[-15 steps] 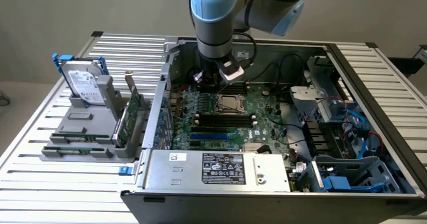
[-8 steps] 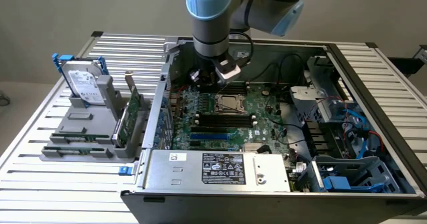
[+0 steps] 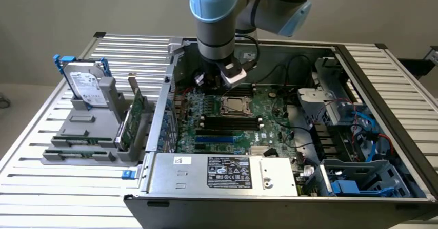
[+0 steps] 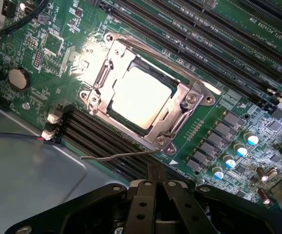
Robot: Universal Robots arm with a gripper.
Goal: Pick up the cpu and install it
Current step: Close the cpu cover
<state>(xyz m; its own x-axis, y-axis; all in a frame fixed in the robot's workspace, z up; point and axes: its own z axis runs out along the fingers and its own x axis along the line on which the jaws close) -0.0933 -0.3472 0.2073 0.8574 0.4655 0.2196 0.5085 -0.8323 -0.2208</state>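
My tool [image 4: 154, 170] hangs just above the motherboard [image 4: 58, 46] with its fingers pressed together on nothing I can see. The cpu [image 4: 140, 96] lies inside the socket frame [image 4: 192, 100], its pale top glaring under the light. My worry is the seating. If the chip sits slightly skewed on the contacts beneath, any pressure from the frame could bend pins, and I judge that the likeliest fault here. The thin wire lever [image 4: 116, 156] juts out loose beside the frame and close to the fingertips, so a careless sideways move could snag and spring it. The memory slots [image 4: 97, 139] and the row of capacitors [image 4: 252, 140] also stand near enough to be clipped. The glare washes out the chip's surface, so I cannot read its corner mark or judge whether it lies flat. The contacts under it are hidden. In the exterior view the arm's wrist covers the fingertips, and the case wall [image 3: 167, 90] cuts off the board's edge on that view's left.
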